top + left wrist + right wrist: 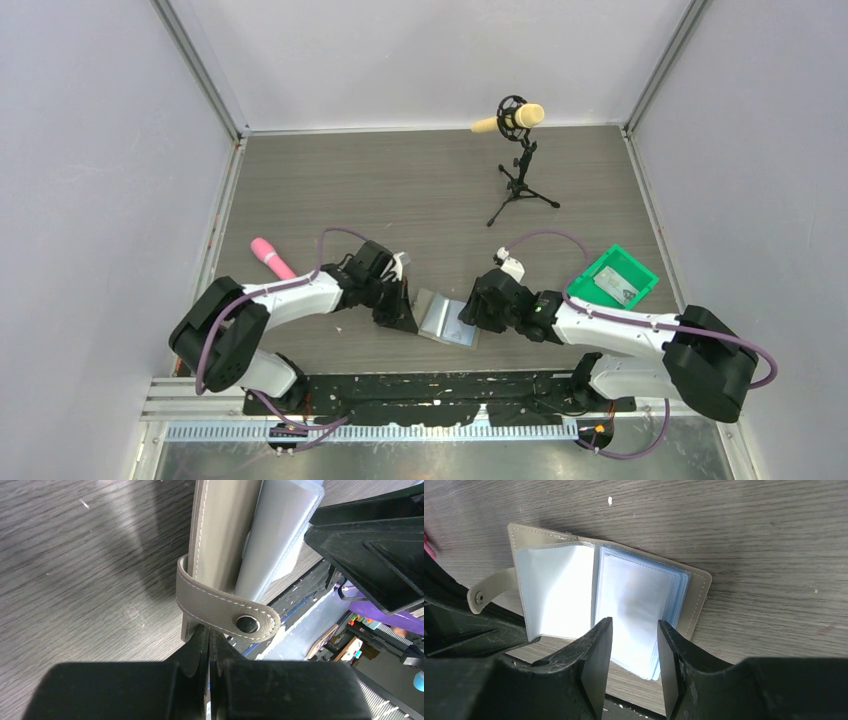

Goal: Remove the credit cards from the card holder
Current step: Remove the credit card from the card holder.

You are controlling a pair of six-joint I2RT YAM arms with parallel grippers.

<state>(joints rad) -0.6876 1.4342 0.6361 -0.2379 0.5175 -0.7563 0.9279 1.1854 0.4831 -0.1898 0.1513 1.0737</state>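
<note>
left gripper (208, 645) is clamped on the cover edge of the open card holder (574, 585); right gripper (634, 627), fingers apart, has the clear pockets just beyond its tips, contents too blurred to tell.

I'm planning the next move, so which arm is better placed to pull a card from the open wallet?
The right. The right gripper is open just above the clear pockets of the wallet, while the left gripper is shut on the wallet, gripping its cover edge.
</note>
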